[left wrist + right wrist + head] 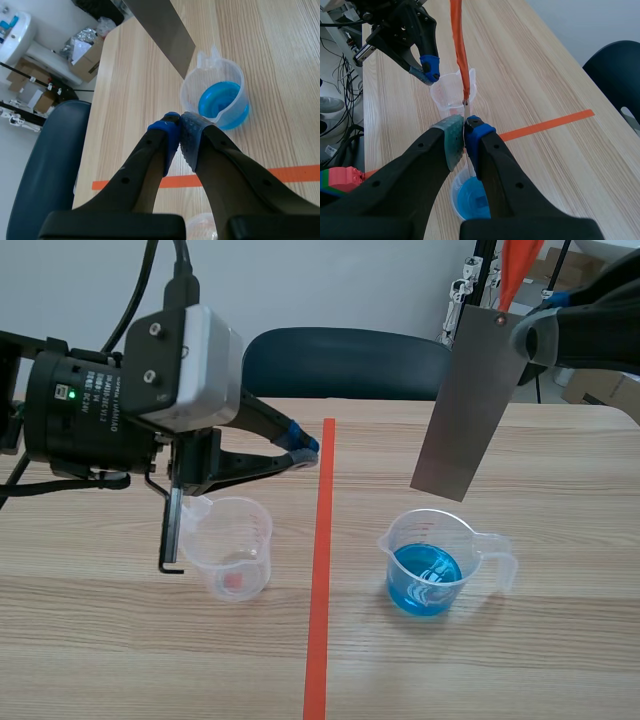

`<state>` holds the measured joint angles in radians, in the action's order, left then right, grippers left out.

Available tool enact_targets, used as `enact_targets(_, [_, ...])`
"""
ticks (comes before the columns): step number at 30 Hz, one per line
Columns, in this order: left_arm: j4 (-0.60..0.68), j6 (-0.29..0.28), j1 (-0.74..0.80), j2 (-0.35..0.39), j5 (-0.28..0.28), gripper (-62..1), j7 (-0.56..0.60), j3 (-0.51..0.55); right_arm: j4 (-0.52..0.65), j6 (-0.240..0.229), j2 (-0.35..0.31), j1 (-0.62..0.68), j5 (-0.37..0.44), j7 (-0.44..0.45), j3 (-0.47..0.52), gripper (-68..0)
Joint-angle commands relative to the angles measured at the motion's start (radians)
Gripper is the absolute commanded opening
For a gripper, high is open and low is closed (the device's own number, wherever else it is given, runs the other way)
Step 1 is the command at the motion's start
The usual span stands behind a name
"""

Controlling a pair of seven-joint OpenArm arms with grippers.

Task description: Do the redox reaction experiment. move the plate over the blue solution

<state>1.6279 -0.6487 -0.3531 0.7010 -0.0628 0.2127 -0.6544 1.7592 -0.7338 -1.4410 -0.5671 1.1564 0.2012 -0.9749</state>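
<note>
A grey metal plate hangs tilted from an orange strap, its lower corner just above and behind the clear cup of blue solution. My right gripper is shut on the plate's upper end. In the right wrist view the plate shows edge-on between the pads, with the blue cup below. My left gripper hovers shut on nothing, above an empty clear cup. In the left wrist view its fingertips meet, with the blue cup and plate ahead.
An orange-red tape line runs down the table between the two cups. A dark blue chair stands at the table's far edge. Boxes and equipment lie beyond the far right corner. The empty cup has a reddish trace at its bottom.
</note>
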Motion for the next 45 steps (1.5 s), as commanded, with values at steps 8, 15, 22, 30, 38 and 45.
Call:
enact_targets(8, [-0.027, 0.033, -0.040, -0.083, 0.013, -58.2, -0.001, -0.012, 0.008, -0.012, -0.014, -0.015, 0.010, 0.019, 0.021, -66.9])
enact_targets(15, [-0.053, 0.027, -0.075, -0.142, 0.012, -58.2, -0.031, -0.040, 0.008, -0.012, -0.014, -0.015, 0.002, 0.018, 0.021, -66.9])
enact_targets(22, [-0.056, 0.026, -0.094, -0.158, -0.006, -58.2, -0.030, -0.056, 0.008, -0.012, -0.014, -0.015, -0.001, 0.018, 0.021, -66.9])
enact_targets(30, [-0.058, 0.028, -0.099, -0.158, -0.006, -58.2, -0.030, -0.057, 0.008, -0.012, -0.014, -0.015, -0.001, 0.019, 0.021, -66.9])
enact_targets(38, [-0.058, 0.028, -0.099, -0.158, -0.006, -58.2, -0.030, -0.057, 0.008, -0.012, -0.014, -0.015, -0.001, 0.019, 0.021, -66.9])
enact_targets(45, [-0.058, 0.029, -0.099, -0.158, -0.006, -58.2, -0.030, -0.057, 0.008, -0.012, -0.014, -0.015, -0.001, 0.019, 0.021, -66.9])
